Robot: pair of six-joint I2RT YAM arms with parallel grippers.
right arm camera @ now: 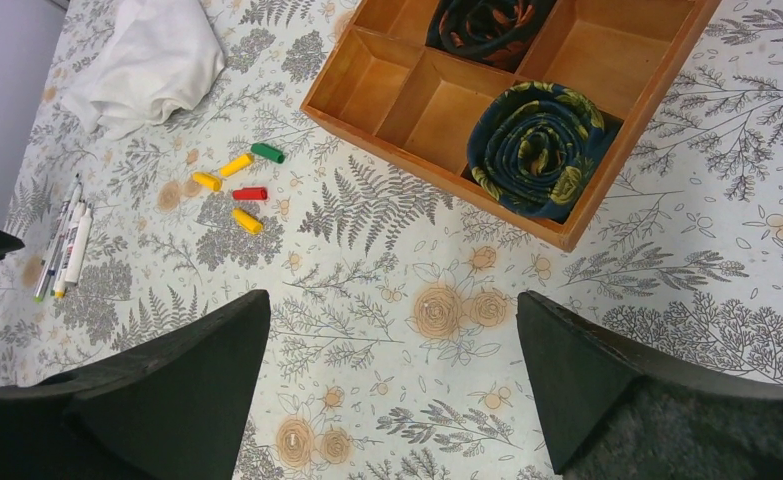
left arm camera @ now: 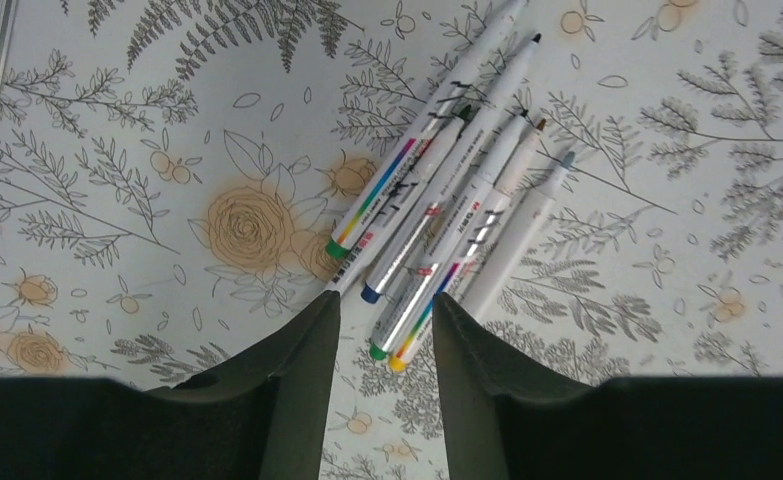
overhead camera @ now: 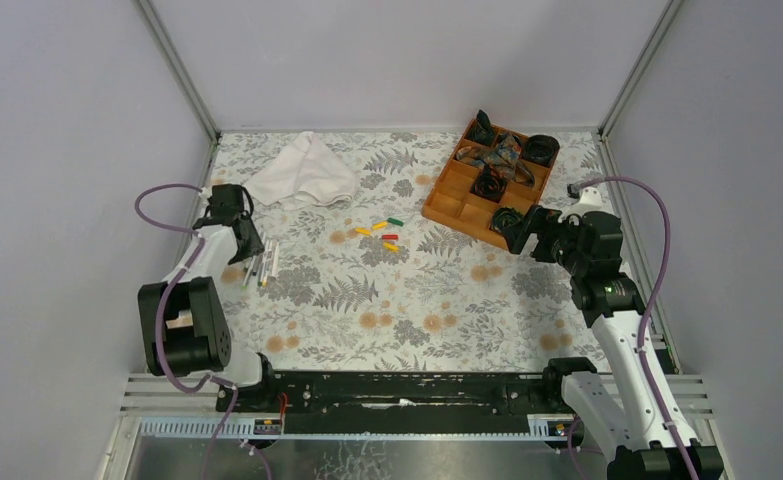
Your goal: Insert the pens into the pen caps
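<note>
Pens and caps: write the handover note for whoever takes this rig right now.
Left end effector: partly open and closing, at the near ends of the pens, nothing gripped.
Right end effector: open, empty, above bare table.
Pens: bunched together on the left side of the table.
Caps: loose mid-table, apart from the pens.
Done: no pen capped yet.
Left: pick up a pen and a cap, join them, repeat for the rest.

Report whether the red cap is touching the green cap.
Apart. The right wrist view shows a strip of bare table between the red cap and the green cap.
</note>
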